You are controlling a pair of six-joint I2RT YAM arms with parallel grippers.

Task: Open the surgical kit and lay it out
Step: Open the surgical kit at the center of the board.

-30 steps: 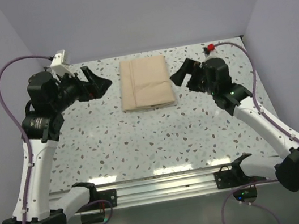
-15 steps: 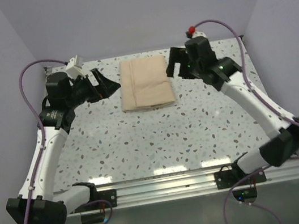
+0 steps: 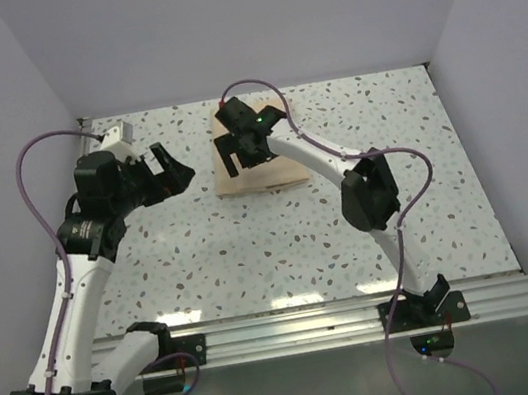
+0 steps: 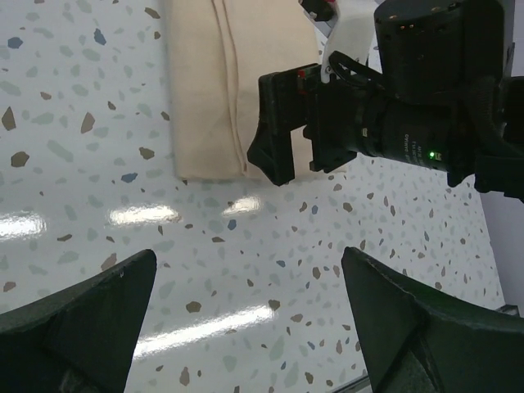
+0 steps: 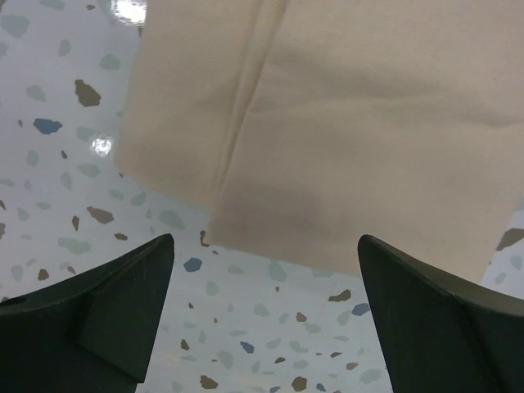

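The beige cloth wrap (image 3: 279,176) lies folded shut at the back middle of the speckled table. It also shows in the left wrist view (image 4: 217,90) and the right wrist view (image 5: 360,106). My right gripper (image 3: 240,158) is open and hovers over the wrap's near left part; its jaws (image 5: 266,246) straddle the wrap's near edge and hold nothing. It shows in the left wrist view too (image 4: 282,135). My left gripper (image 3: 171,169) is open and empty, left of the wrap, over bare table (image 4: 248,262). The steel tray and the instruments are out of view.
The table is boxed by lilac walls at the back and both sides. An aluminium rail (image 3: 296,329) runs along the near edge by the arm bases. The right arm's elbow (image 3: 370,195) stands over the table's middle right, with purple cables looping beside both arms.
My right arm has swung from the wrap's right side across to over its near left part. My left gripper has drawn back a little to the left. The wrap has not moved.
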